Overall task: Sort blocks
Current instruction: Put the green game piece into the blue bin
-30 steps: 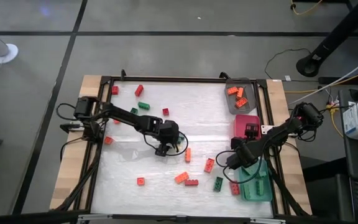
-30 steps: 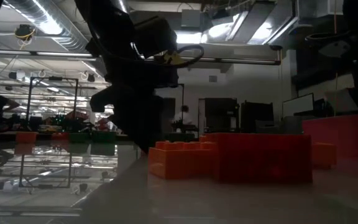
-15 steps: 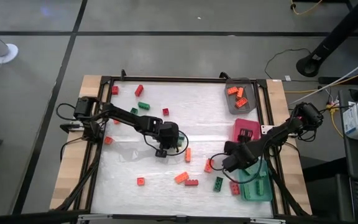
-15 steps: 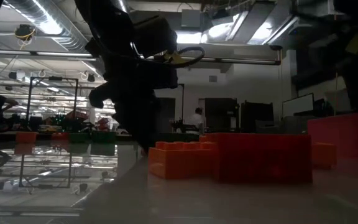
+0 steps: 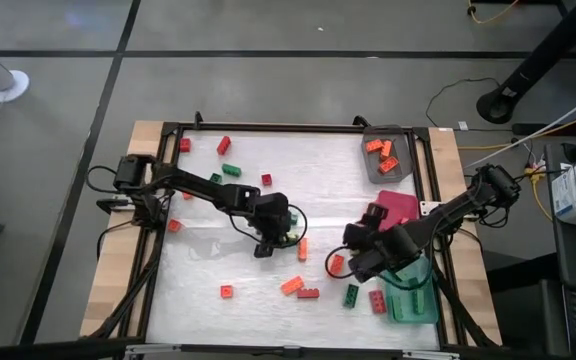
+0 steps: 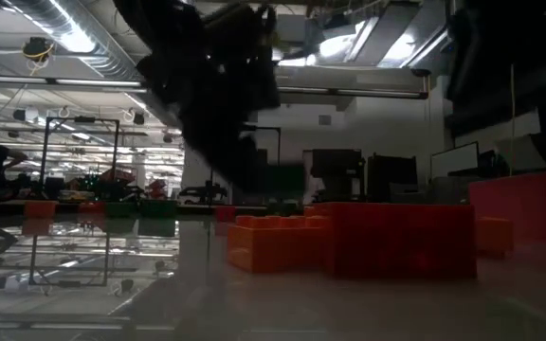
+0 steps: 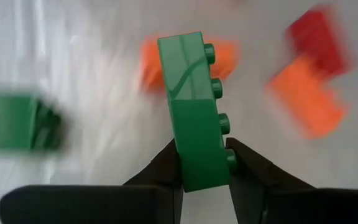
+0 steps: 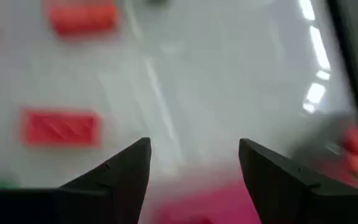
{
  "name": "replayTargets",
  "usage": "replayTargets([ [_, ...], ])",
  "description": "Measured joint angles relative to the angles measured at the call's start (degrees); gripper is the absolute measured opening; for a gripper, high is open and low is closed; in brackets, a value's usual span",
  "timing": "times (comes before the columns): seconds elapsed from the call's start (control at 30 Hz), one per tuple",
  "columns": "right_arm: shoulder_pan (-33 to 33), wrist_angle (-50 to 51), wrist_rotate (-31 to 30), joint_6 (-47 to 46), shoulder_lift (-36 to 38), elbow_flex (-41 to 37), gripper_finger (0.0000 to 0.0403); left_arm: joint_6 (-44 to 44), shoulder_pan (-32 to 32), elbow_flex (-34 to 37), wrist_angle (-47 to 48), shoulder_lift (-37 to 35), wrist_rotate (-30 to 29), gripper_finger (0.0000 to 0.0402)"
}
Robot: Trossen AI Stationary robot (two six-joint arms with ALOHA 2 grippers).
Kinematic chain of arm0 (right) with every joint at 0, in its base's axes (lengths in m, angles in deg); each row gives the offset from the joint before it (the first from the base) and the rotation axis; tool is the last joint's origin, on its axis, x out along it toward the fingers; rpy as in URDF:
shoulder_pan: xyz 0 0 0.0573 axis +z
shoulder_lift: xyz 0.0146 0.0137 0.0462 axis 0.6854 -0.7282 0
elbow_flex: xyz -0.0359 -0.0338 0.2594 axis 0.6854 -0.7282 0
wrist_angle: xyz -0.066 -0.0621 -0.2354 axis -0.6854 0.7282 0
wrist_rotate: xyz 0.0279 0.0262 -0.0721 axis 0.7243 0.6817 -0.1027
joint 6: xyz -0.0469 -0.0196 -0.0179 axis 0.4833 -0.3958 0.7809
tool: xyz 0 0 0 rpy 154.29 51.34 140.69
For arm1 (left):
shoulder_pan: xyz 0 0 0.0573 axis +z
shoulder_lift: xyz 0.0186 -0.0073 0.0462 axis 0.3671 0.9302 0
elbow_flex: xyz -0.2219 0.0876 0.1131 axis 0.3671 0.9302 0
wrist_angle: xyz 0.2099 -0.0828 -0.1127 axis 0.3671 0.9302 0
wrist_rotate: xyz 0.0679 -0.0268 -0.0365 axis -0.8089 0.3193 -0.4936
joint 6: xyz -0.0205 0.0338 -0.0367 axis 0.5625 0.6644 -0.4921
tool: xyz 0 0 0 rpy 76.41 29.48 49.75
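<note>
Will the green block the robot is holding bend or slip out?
Probably not bend: the green block looks like stiff, straight plastic. The left gripper pinches only its lower end, so it might wobble or slip. Its shiny sides look smooth, though the studs may help.

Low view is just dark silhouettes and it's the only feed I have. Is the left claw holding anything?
Observer: Yes. In the left wrist view the left claw is shut on a dark green block, studs to one side.
Operator: Where on the table is it?
Observer: In the high view it is near the middle, right beside an orange block.
Operator: And the right claw?
Observer: The right wrist view shows the right claw open with nothing between its fingers. In the high view it hangs over the mat just off the pink tray.
</note>
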Motion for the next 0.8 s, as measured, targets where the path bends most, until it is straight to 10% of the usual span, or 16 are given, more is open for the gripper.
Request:
replayTargets([
  [0.33,-0.02,-24.51,3.7,8.84,-0.44,-0.13,0.0244,-0.4,-4.38,-0.09,-14.83,-1.98,1.57,0.008],
  [0.8,0.0,-33.86,3.98,9.17,-0.45,-0.15,0.0244,1.15,-8.01,-0.04,-26.81,-1.98,-0.29,0.0079],
])
